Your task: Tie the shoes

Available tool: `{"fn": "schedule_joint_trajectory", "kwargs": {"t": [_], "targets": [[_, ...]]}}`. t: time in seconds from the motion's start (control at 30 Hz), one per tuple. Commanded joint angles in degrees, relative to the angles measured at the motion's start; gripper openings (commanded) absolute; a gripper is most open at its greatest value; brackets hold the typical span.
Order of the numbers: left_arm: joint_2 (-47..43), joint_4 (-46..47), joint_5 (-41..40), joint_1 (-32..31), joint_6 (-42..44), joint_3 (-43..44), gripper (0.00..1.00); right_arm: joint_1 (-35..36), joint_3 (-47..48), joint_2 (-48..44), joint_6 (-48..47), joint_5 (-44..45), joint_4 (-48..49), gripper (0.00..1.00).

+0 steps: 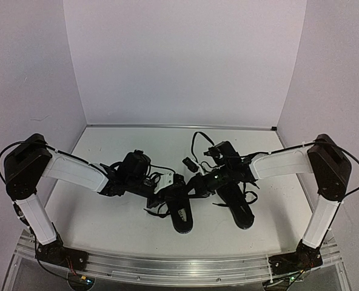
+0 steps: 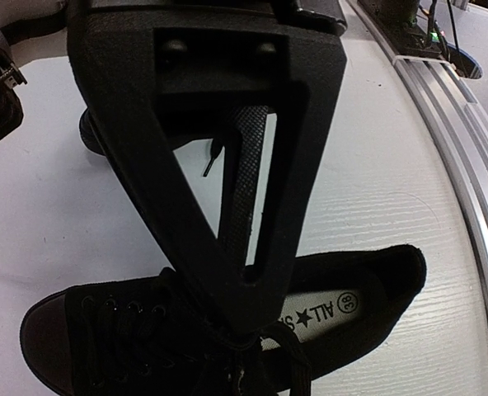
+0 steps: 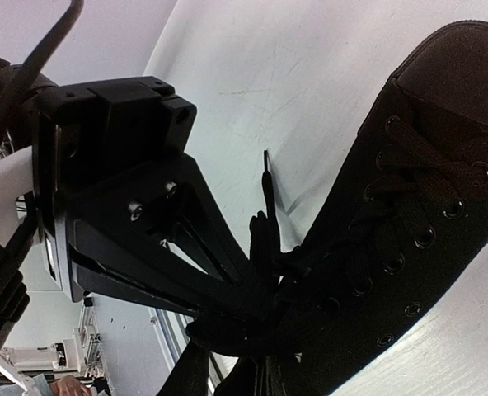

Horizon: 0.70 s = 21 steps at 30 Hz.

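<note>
Now the left gripper (image 2: 244, 315) is holding its fingers shut tight over the laces (image 2: 137, 330) of the left shoe (image 1: 181, 215), which is lying in the middle of the table (image 1: 107, 212) with its heel pointing to 6 o'clock, and the right gripper (image 3: 265, 301) is pinching laces on the right shoe (image 3: 425, 165) at its 9 o'clock, probably to pull them.

White table (image 1: 107, 227) — plain pale walls (image 1: 179, 60) behind it (a metal rail (image 1: 167, 267) edges the near side).
</note>
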Motion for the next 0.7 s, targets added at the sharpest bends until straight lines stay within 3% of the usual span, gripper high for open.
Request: {"fn": "schedule_joint_trajectory", "kwargs": {"t": [0.0, 0.27, 0.67], "targets": [[0.02, 2.04, 0.55, -0.3, -0.38, 2.07, 0.0, 0.38, -0.9, -0.65, -0.09, -0.38, 1.55, 0.22], [0.19, 1.9, 0.98, -0.28, -0.38, 1.81, 0.0, 0.38, -2.05, -1.56, -0.92, 1.9, 0.78, 0.29], [0.43, 1.39, 1.21, -0.29, -0.31, 2.59, 0.0, 0.38, -0.95, -1.76, -1.68, 2.03, 0.28, 0.04]]}}
